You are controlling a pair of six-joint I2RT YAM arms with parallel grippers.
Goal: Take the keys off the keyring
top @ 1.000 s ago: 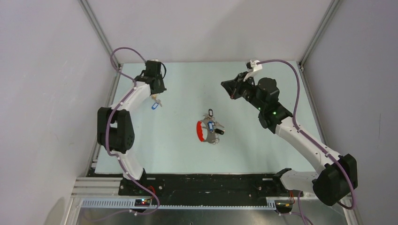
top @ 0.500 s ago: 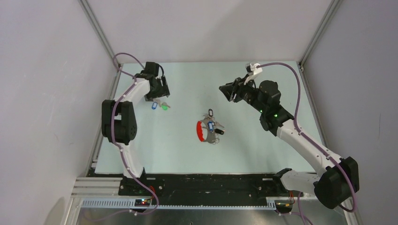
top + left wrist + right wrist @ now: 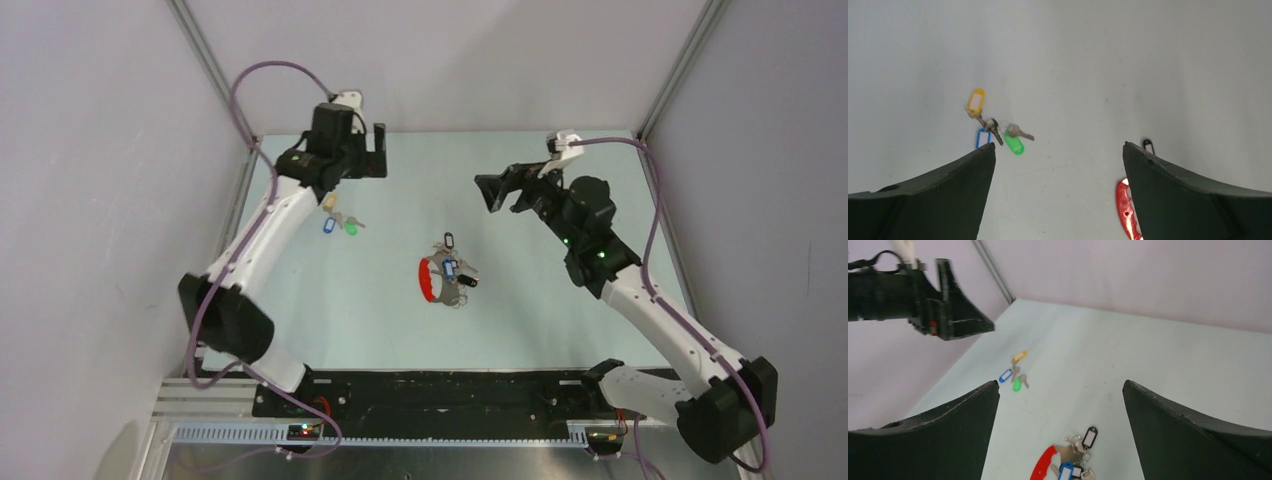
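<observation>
Keyring (image 3: 427, 281): it lies flat near the middle of the bench (image 3: 540, 330), red band to the left, and neither arm is touching it.
Ringed keys (image 3: 452, 268): they are bunched on the right side of the keyring. I can make out black and blue tags, but the rest are too tangled to separate.
Loose keys (image 3: 340, 222): three keys with yellow, blue and green tags sit in a small cluster well to the left of the keyring and farther from the bases.
Why they sit there: I read that cluster as a drop spot. It keeps freed keys well apart from the keyring, so they can't be mistaken for ones not yet taken off.
Left arm (image 3: 285, 205): it is raised beyond the loose keys, far left of the keyring, and its wrist camera looks down on both.
Left jaws: they are spread wide and empty, well above the bench, touching nothing.
Right arm (image 3: 640, 300): it is lifted to the right of the keyring and beyond it, angled back towards it.
Right jaws: they are also released wide, holding nothing and clear of the keyring.
My judgement: the task is partly done. Both arms are moving between grasps, and next I'd want one pinning the red band while the other works a key off.
</observation>
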